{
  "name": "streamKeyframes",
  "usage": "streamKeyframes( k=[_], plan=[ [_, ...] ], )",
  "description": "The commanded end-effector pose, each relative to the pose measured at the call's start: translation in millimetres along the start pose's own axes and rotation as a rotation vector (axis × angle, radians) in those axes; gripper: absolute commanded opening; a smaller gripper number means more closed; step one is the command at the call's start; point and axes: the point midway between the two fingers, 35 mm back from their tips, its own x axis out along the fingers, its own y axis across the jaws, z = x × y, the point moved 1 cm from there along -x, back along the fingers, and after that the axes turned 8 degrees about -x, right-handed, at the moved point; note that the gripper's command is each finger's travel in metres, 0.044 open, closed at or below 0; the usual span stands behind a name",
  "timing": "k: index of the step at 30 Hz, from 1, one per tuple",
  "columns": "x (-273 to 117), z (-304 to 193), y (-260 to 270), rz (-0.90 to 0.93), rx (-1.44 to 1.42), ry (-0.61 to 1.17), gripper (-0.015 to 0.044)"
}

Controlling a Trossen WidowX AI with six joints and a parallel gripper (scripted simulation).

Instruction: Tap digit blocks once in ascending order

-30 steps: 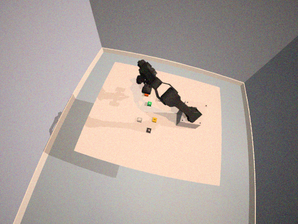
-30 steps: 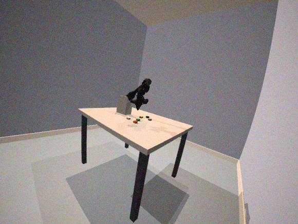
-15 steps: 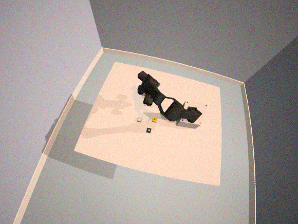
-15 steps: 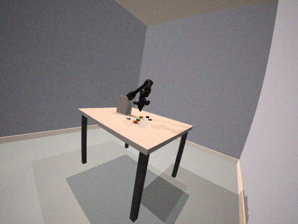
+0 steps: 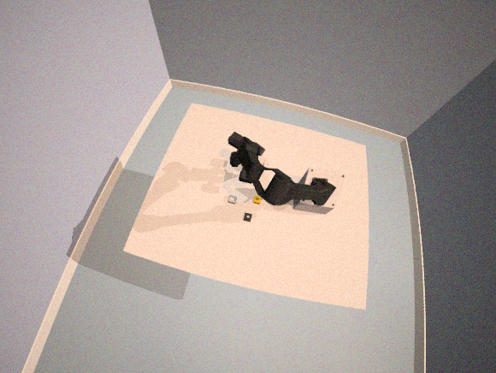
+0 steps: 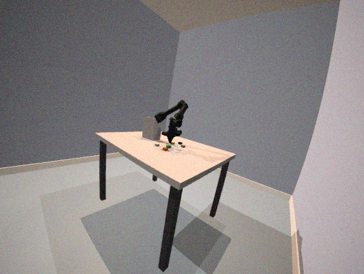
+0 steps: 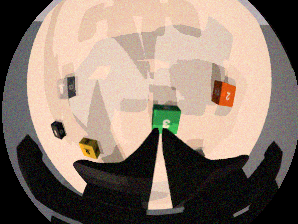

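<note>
My gripper (image 7: 159,131) (image 6: 170,142) is shut and empty, its tips above the table and in line with the near edge of the green block in the wrist view. The green block (image 7: 166,116) (image 6: 169,146) shows a 3. The orange block (image 7: 224,94) (image 6: 165,149), at the right in the wrist view, shows a 2. The yellow block (image 7: 90,148) (image 5: 256,199) lies at the lower left; its digit is unclear. A black block (image 7: 58,130) (image 5: 247,216) and a grey-white block (image 7: 65,87) (image 5: 232,199) lie farther left, digits unreadable. The arm hides the green and orange blocks in the top view.
Another small grey block (image 6: 157,144) lies left of the green one in the exterior view; its digit cannot be read. The arm's grey base box (image 6: 151,129) stands at the back of the table (image 6: 141,151). Arm shadows fall across the table top.
</note>
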Motion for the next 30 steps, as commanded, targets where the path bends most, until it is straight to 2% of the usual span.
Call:
streamKeyframes(
  k=[1,18,22,27,30],
  plan=[
    [8.8,-2.7,0.7,0.009,0.008,0.005,0.002],
    [25.4,-3.2,1.3,0.01,0.008,0.005,0.002],
    [-2.6,-2.7,0.6,0.008,0.008,0.005,0.002],
    [-8.0,-2.4,0.3,0.008,0.008,0.005,0.002],
    [-55.0,-0.1,-1.9,0.003,0.009,0.005,0.002]
  ],
)
